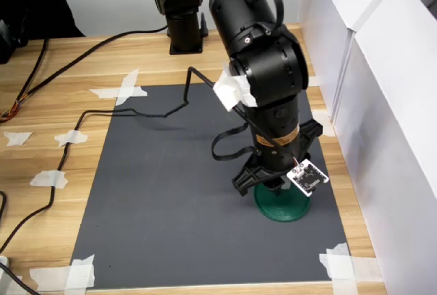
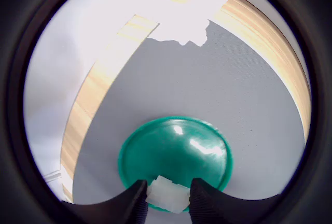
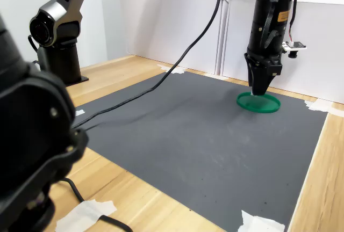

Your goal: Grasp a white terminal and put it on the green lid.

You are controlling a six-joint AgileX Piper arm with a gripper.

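The green lid point(image 1: 290, 207) point(image 2: 179, 154) point(image 3: 264, 104) lies flat on the dark mat near the first exterior view's right edge of the mat. My gripper point(image 2: 167, 195) point(image 3: 258, 90) point(image 1: 274, 186) points straight down over the lid's far rim. A small white terminal point(image 2: 168, 193) sits pinched between the two black fingers point(image 2: 132, 203), held just above or at the lid's surface; I cannot tell if it touches. In both exterior views the terminal is mostly hidden by the gripper.
The dark grey mat point(image 1: 177, 192) is taped to a wooden table point(image 1: 48, 104) with white tape scraps point(image 1: 123, 90). White wall panels point(image 1: 382, 104) stand close beside the lid. A black cable point(image 1: 89, 114) runs over the mat. A second arm's base point(image 1: 183, 15) stands at the back.
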